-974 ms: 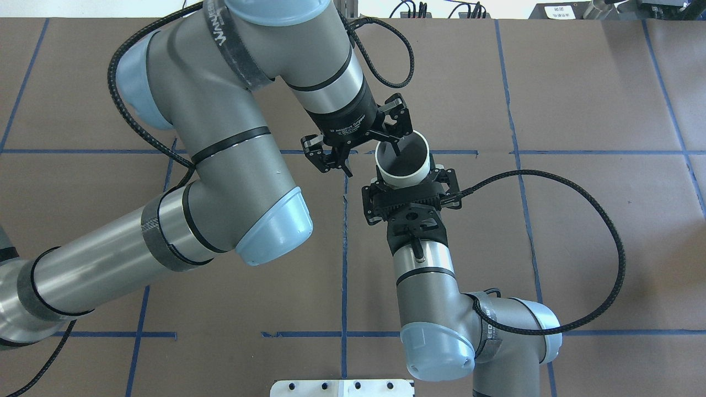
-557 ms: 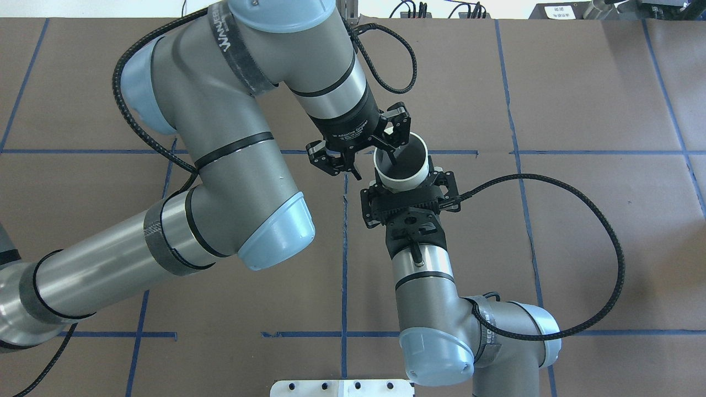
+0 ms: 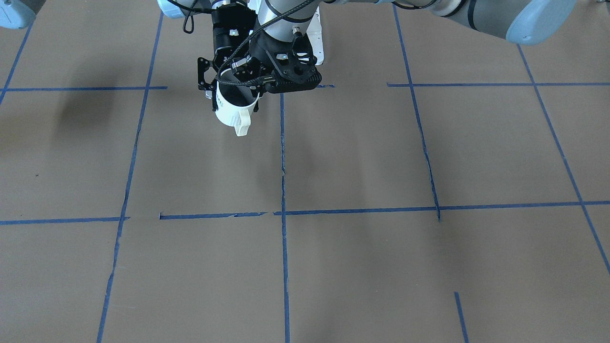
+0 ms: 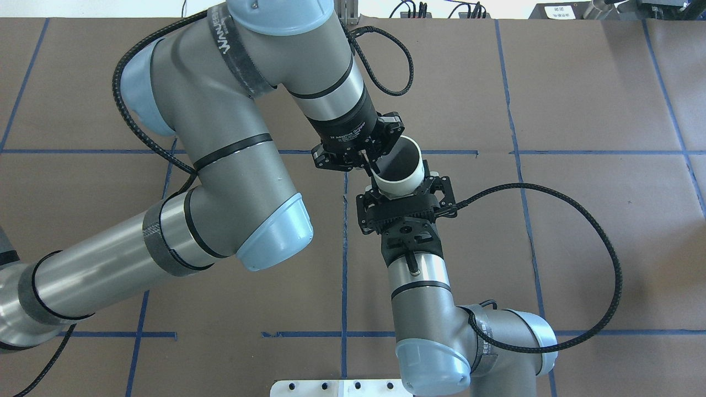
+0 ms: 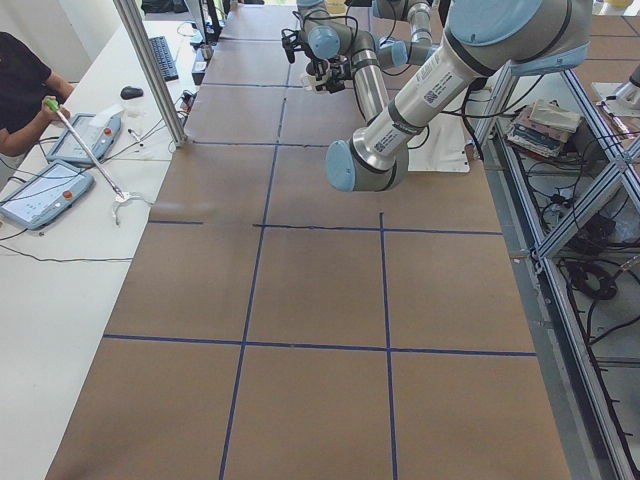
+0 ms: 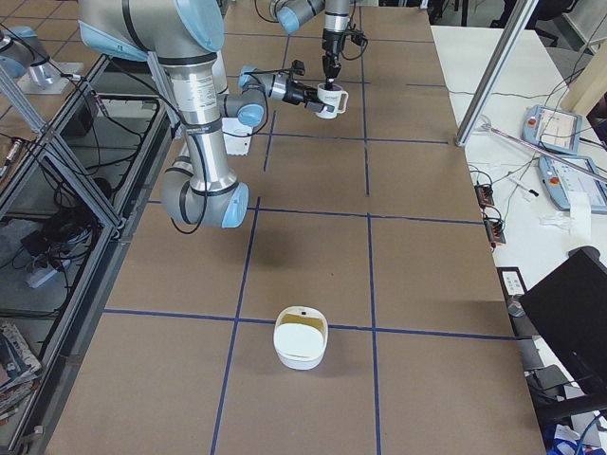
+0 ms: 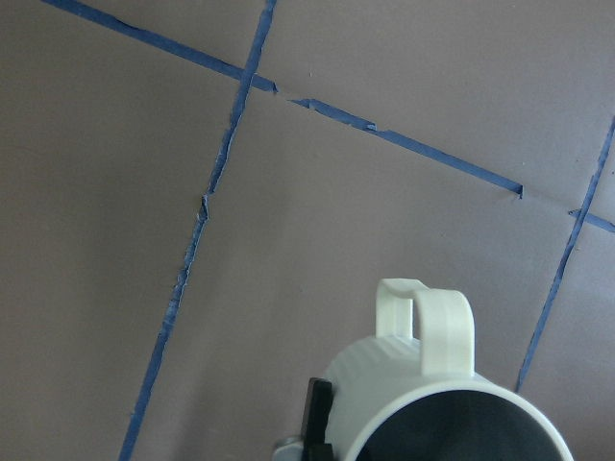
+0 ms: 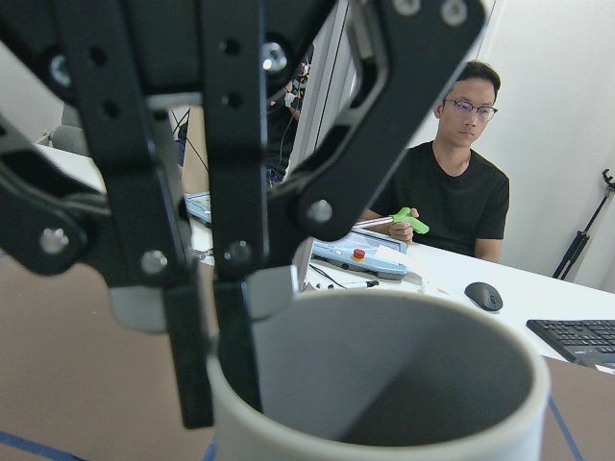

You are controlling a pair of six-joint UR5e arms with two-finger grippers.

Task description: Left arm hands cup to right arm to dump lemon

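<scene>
The cup hung clear above the table, on the robot's side of it and just beside the centre tape line. Its mouth faced up with a slight tilt, and its handle pointed away from the robot. Both grippers had it. The left gripper reached in from above and was closed on the rim nearest the left arm, with one finger inside the wall and the other outside. The right gripper reached out from the robot's side and clasped the cup's body below the rim, a finger on either flank. The cup's inside looked dark grey, and its bottom could not be made out. A white dish sat on the table well apart from the cup, toward the robot's right end.
</scene>
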